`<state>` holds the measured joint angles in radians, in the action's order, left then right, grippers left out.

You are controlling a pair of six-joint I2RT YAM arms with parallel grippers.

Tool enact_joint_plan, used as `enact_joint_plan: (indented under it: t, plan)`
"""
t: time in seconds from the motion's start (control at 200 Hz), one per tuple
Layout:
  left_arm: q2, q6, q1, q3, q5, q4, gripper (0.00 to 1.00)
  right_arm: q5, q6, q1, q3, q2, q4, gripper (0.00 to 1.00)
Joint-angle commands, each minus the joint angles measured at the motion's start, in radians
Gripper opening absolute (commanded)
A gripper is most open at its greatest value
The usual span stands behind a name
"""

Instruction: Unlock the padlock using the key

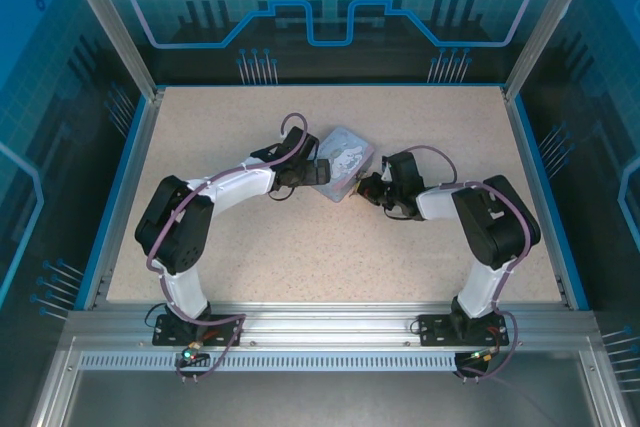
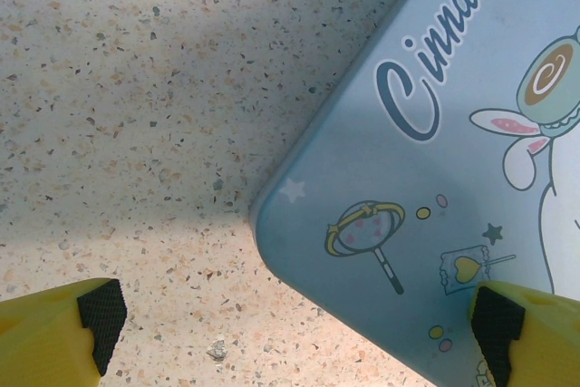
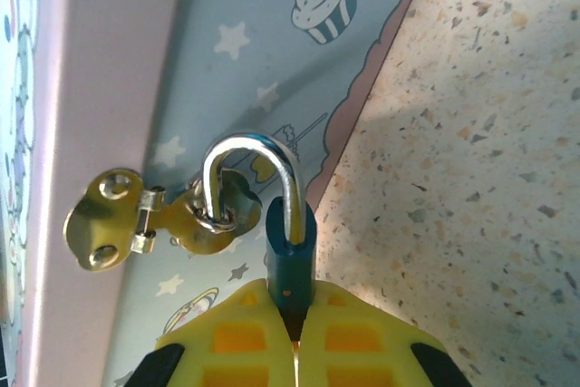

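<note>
Seen from above: two white-and-black arms bolted at the near edge of a speckled beige table [image 1: 300,257], both folded at the elbow and reaching inward toward a small pale blue tin [image 1: 346,161] near the middle. Left arm humped high at the shoulder, forearm sloping right and away, left gripper [image 1: 316,173] at the tin's left corner. Right arm doubled back on itself, forearm pointing left, right gripper [image 1: 370,190] low against the tin's near right side.

From the left wrist: left gripper [image 2: 299,319] spread wide, holding nothing. Chunky yellow plastic fingers [image 2: 45,342] faced with black ribbed rubber pads [image 2: 101,313], one above bare table, the other above the tin's lid. Lid smooth, matte lavender-blue metal, rounded at the corner, printed with curly dark lettering, a white cartoon rabbit, a lollipop and tiny stars.

From the right wrist: right gripper [image 3: 293,314] closed tight, yellow tips pinching the lower end of the padlock [image 3: 290,256]. Padlock body small, narrow, dark teal, standing upright between the tips. Curved shackle [image 3: 249,156] of polished silver steel, bright with reflections, threaded through the loop of a shiny brass hasp [image 3: 136,219] on the tin's side wall. Visibly sprung, not latched. Side wall printed with pale stars and a cupcake, edged in pink, grainy table just beside.
</note>
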<state>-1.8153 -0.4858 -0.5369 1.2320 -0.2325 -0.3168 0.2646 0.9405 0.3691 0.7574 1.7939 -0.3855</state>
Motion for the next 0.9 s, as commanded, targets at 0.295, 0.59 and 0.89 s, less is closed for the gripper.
enact_joint_plan:
  t: [0.295,0.59,0.89]
  plan:
    - [-0.026,0.041,-0.009,0.003,-0.019,-0.049,0.99,0.020,0.053,-0.045,-0.003,0.025,-0.078,0.00]
    - [-0.029,0.044,-0.009,0.012,-0.020,-0.053,0.99,0.029,0.043,-0.077,-0.041,-0.011,-0.074,0.00]
    - [-0.034,0.065,-0.004,0.071,-0.030,-0.078,0.99,0.056,-0.016,-0.169,-0.123,-0.128,-0.009,0.00]
